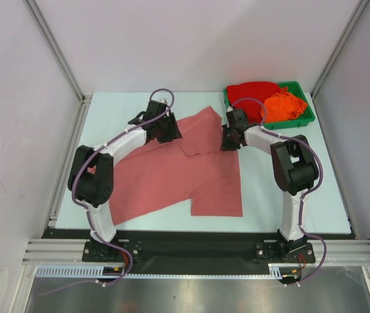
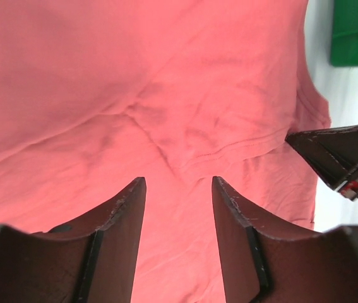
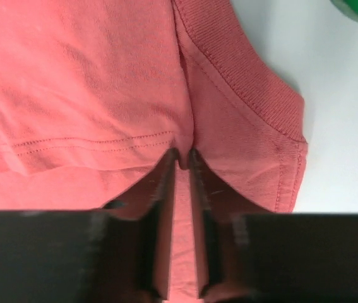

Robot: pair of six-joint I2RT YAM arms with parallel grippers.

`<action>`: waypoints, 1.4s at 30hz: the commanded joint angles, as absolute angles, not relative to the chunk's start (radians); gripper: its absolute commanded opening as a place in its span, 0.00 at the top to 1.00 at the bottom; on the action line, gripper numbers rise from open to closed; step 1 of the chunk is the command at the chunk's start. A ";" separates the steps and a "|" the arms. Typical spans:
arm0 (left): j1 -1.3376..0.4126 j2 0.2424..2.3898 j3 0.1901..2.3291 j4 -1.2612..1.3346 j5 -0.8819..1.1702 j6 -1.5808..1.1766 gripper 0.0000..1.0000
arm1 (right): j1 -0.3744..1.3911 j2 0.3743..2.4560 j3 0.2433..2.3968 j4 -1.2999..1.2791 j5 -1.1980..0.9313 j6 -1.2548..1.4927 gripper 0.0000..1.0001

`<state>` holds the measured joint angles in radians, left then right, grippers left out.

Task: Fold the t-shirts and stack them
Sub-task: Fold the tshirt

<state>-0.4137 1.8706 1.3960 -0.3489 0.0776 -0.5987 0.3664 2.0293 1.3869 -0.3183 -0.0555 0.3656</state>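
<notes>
Lying partly folded across the middle of the table point(image 1: 315, 189), the salmon t-shirt point(image 1: 185, 176) occupies the centre of the top view. One panel is turned over toward the lower right, and a sleeve points to the upper centre of the frame.

The red t-shirt point(image 1: 253, 91) and the orange t-shirt point(image 1: 286, 104) are bunched together in the green tray point(image 1: 289, 123) at the upper right. The red one is on the left and the orange one is touching it on the right.

Right gripper point(image 3: 184, 153): its fingers are pressed almost together on a raised fold of the salmon cloth, just below a line of stitching. A ribbed band point(image 3: 248, 82) runs diagonally to the right of the pinch, with bare table beyond it. In the top view this gripper point(image 1: 229, 140) sits at the shirt's upper right edge, near the tray.

Left gripper point(image 2: 179, 180): its fingers point(image 2: 131, 208) are spread apart with nothing between them, well above the wrinkled salmon fabric point(image 2: 166, 82). The tips do not touch the cloth. In the top view it point(image 1: 168, 130) is at the shirt's upper left edge — left of centre.

The left wrist view also shows the dark body of the right gripper at the right edge of the frame and a corner of the tray at the upper right.

Both arms arch inward from their bases at the bottom of the top view — one on each side of the shirt.
</notes>
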 commanded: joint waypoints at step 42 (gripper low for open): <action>-0.057 1.560 1.255 -0.419 0.052 -0.511 0.43 | 0.387 1.861 1.290 -0.318 0.043 0.348 0.68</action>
<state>-0.0837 1.6077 1.2655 -0.4244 0.0544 -0.5381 0.3885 1.8954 1.2774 -0.3264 -0.0017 0.3836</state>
